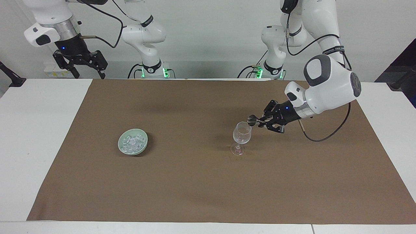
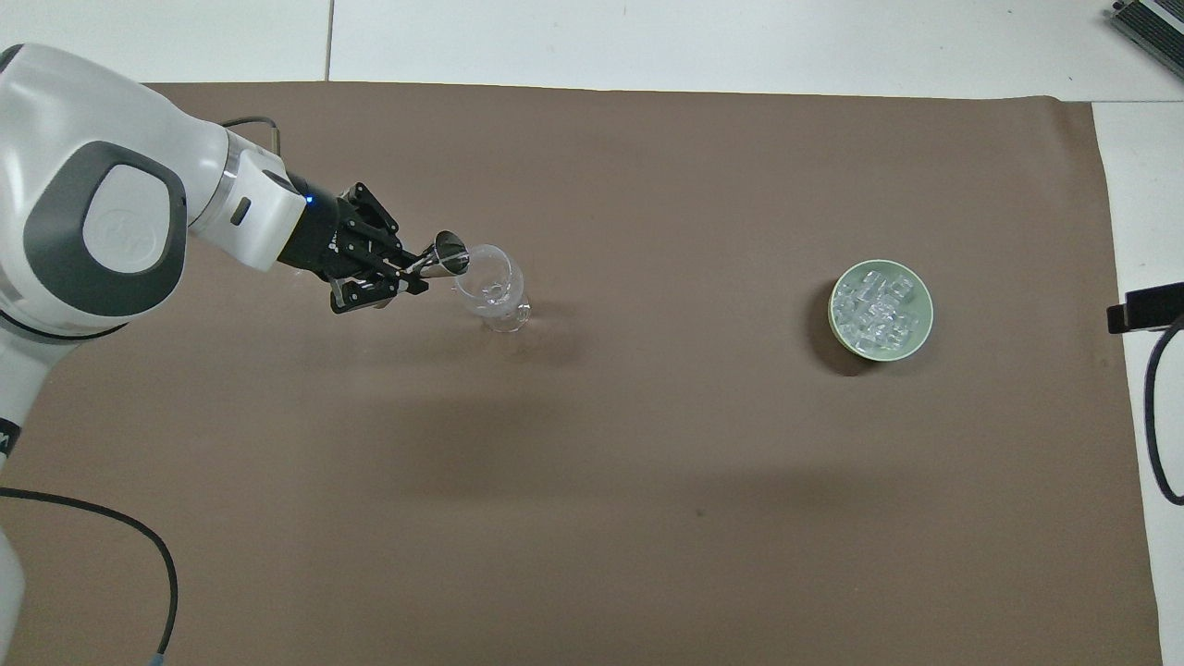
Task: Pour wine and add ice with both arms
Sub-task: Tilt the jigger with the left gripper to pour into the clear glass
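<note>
A clear wine glass [image 1: 242,135] [image 2: 490,287] stands upright on the brown mat. My left gripper [image 1: 260,122] [image 2: 416,268] is shut on a small metal measuring cup [image 1: 252,119] [image 2: 450,252]. The cup is tipped with its mouth over the glass's rim. No coloured wine shows in the glass. The ice [image 1: 132,141] [image 2: 879,305] fills a pale green bowl [image 1: 143,145] [image 2: 922,335] toward the right arm's end of the table. My right gripper [image 1: 89,75] waits open and empty, raised over the table's edge by the robots.
The brown mat [image 1: 195,188] covers most of the white table [image 1: 32,146]. A black fixture with a cable [image 2: 1145,308] sits at the table's edge past the bowl. Black cables hang from both arms.
</note>
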